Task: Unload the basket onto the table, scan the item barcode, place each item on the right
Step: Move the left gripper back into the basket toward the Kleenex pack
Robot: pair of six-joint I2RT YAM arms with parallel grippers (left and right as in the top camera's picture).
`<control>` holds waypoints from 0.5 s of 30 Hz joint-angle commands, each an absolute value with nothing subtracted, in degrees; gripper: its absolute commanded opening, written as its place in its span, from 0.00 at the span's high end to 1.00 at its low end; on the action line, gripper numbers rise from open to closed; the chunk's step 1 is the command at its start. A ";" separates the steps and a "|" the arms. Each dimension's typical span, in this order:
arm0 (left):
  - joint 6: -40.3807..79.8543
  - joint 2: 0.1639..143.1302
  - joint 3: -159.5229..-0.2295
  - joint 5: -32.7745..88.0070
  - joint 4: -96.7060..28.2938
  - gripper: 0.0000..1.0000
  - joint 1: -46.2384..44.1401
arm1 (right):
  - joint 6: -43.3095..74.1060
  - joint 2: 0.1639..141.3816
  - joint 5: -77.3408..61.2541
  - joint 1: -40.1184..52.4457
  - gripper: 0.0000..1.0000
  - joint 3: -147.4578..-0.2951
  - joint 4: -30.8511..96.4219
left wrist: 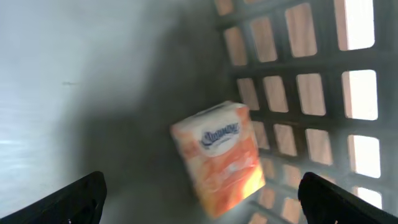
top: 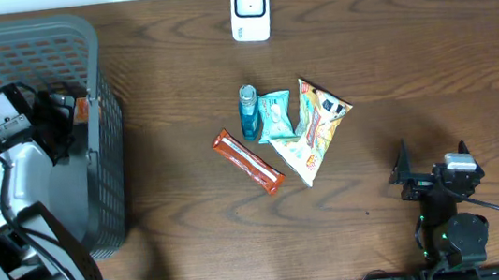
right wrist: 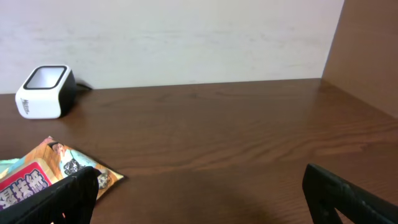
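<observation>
Overhead view: the orange snack bar (top: pixel 247 162) and crisp bag (top: pixel 316 130) lie mid-frame on the counter (top: pixel 175 64), below the scanner (top: pixel 250 10). The right hand (top: pixel 433 159), wide open and empty at lower right, is nearer; the left hand (top: pixel 66 116), likewise open and empty, hangs inside the basket (top: pixel 31 38).

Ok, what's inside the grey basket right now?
An orange tissue pack sits by the basket wall, not gripped by the open left gripper. The left arm hides part of the floor overhead.
</observation>
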State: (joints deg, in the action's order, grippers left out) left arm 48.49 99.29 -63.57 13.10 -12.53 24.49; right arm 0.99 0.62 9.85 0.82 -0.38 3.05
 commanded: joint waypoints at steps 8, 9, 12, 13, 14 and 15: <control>64.29 103.00 -64.03 21.30 -13.61 0.02 24.29 | 0.56 0.32 9.93 0.40 0.01 -0.32 3.22; 64.60 103.35 -64.03 21.50 -13.58 0.02 24.29 | 0.56 0.32 9.91 0.40 0.01 -0.32 3.22; 65.32 104.07 -64.03 21.47 -13.54 0.02 24.29 | 0.56 0.32 9.91 0.40 0.01 -0.32 3.22; 65.32 104.18 -64.03 21.50 -13.45 0.02 24.29 | 0.56 0.32 9.91 0.40 0.01 -0.32 3.22; 65.30 104.42 -64.03 21.47 -13.32 0.02 24.29 | 0.56 0.32 9.93 0.40 0.01 -0.32 3.22; 65.30 104.53 -64.03 21.47 -13.23 0.02 24.29 | 0.56 0.32 9.91 0.40 0.01 -0.32 3.22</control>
